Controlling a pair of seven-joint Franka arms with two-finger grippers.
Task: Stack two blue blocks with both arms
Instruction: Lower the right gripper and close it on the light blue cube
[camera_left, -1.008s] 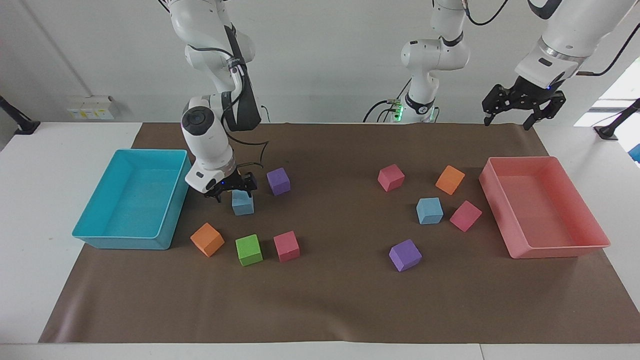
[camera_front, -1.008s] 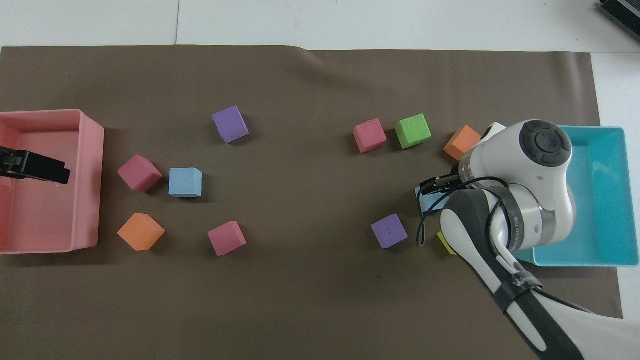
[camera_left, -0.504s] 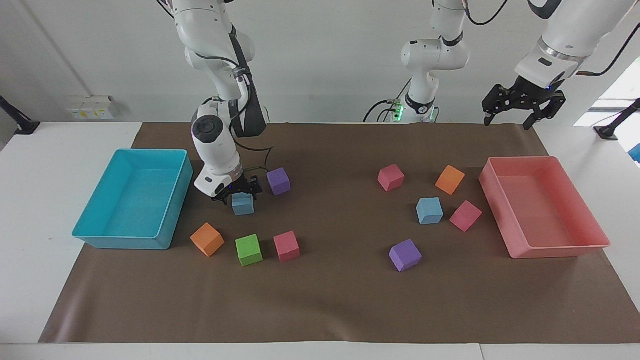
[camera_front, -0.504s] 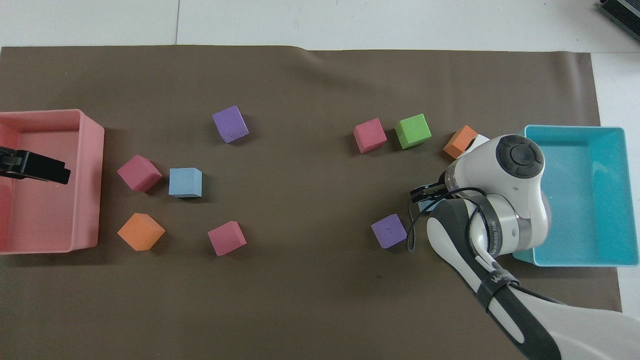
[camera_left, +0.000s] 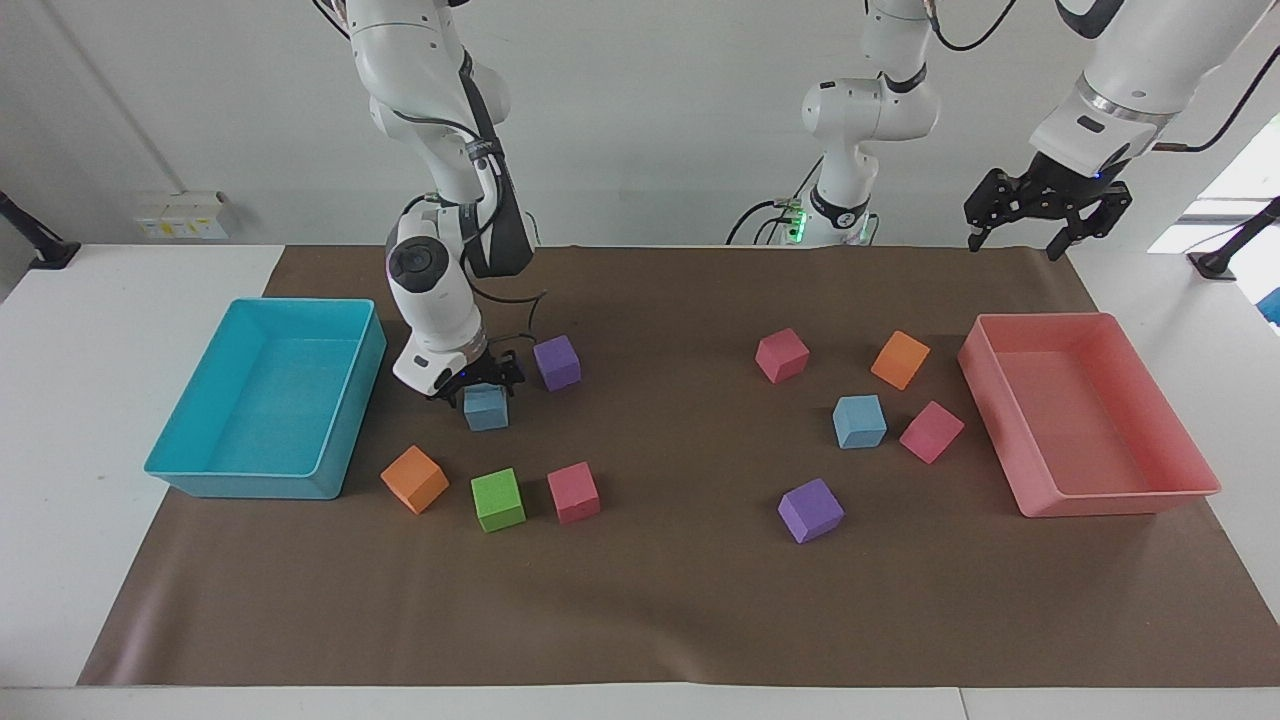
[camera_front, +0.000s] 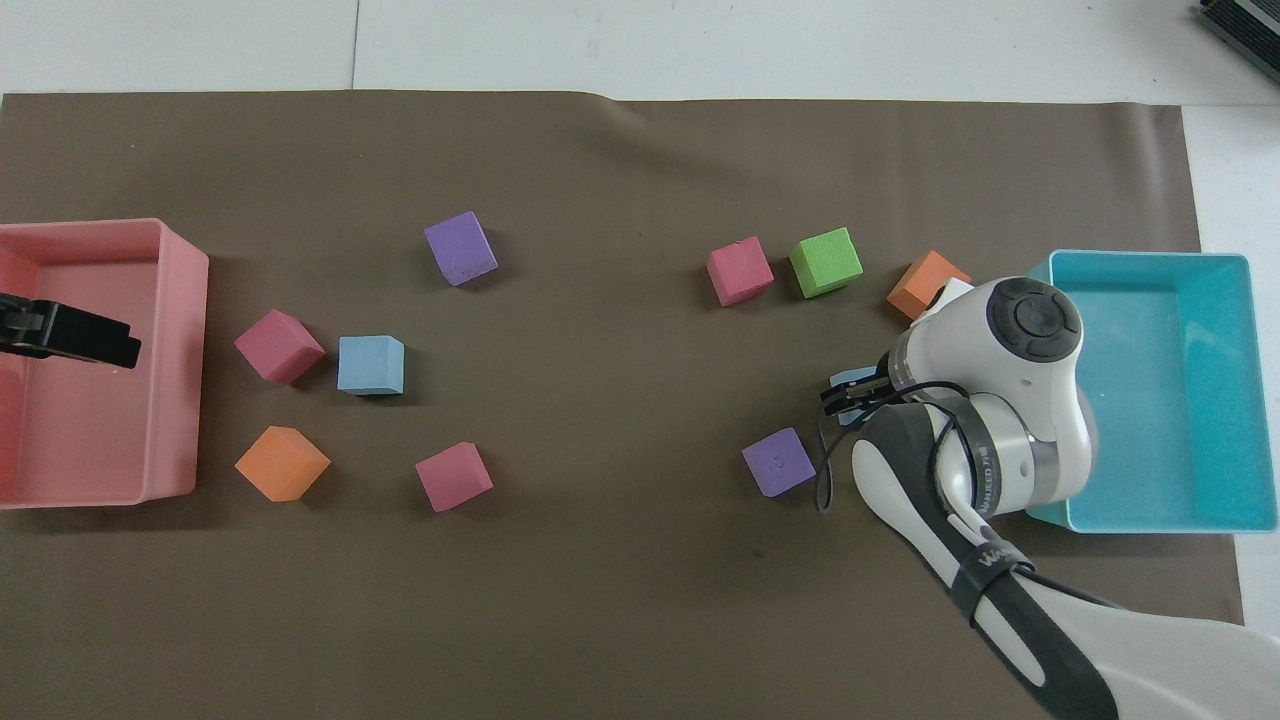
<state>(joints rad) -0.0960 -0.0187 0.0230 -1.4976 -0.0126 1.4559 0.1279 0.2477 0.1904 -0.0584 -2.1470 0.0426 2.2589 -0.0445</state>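
Note:
One blue block (camera_left: 486, 408) lies on the brown mat beside the turquoise tray; in the overhead view only a sliver of this blue block (camera_front: 857, 377) shows past the arm. My right gripper (camera_left: 478, 386) (camera_front: 850, 392) is low over it, open, with a finger on each side of the block's top. The other blue block (camera_left: 859, 421) (camera_front: 371, 364) lies free toward the left arm's end, between a pink cube and the mat's middle. My left gripper (camera_left: 1045, 215) (camera_front: 70, 335) hangs open in the air over the pink tray and waits.
A turquoise tray (camera_left: 250, 487) and a pink tray (camera_left: 1110, 500) stand at the two ends of the mat. A purple cube (camera_left: 556, 362), an orange cube (camera_left: 414, 479), a green cube (camera_left: 498, 499) and a pink cube (camera_left: 573, 492) ring the right gripper. Several more cubes surround the other blue block.
My right gripper has swung over the blue block and come down, so its fingers now straddle the block's top. The left arm and all cubes have stayed put.

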